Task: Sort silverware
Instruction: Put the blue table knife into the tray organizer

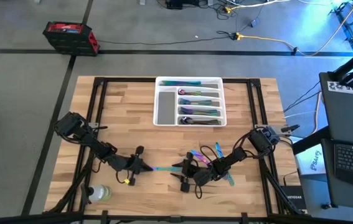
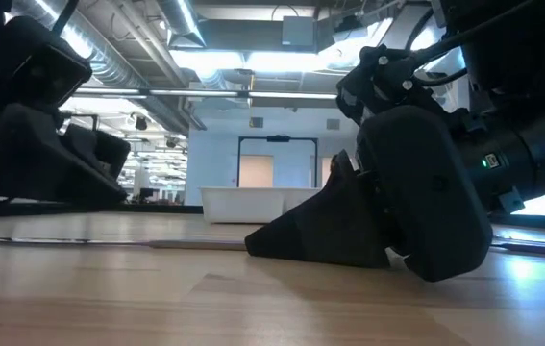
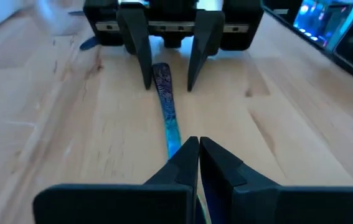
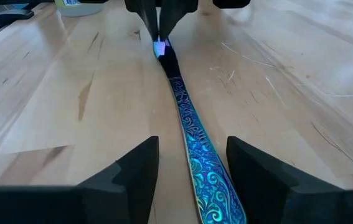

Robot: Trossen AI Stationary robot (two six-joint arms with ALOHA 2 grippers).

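Observation:
One slim silverware piece (image 1: 162, 168) with an ornate blue pattern lies flat on the wood between my two grippers, pointing from one to the other. My left gripper (image 1: 144, 167) is shut on its left end. My right gripper (image 1: 184, 168) is open, and its fingers stand on either side of the patterned right end (image 4: 188, 118) without touching it. Whether the piece is a fork, spoon or knife, I cannot tell. Several more rainbow pieces (image 1: 210, 155) lie loose by the right arm. Sorted pieces lie in the white tray's right-hand slots. My left gripper (image 3: 198, 149) pinches the piece's narrow dark end (image 4: 165, 57) between its two fingertips. The fingers slant down at it from the table's left and lie along the piece. The rest of the piece (image 3: 167, 106) lies on the table, reaching toward the right gripper.
The white tray sits at the table's far middle. A clear bottle (image 1: 99, 193) lies near the table's near left corner. Black frame rails (image 1: 98, 112) run along both sides of the table. Bare wood lies between the tray and the grippers.

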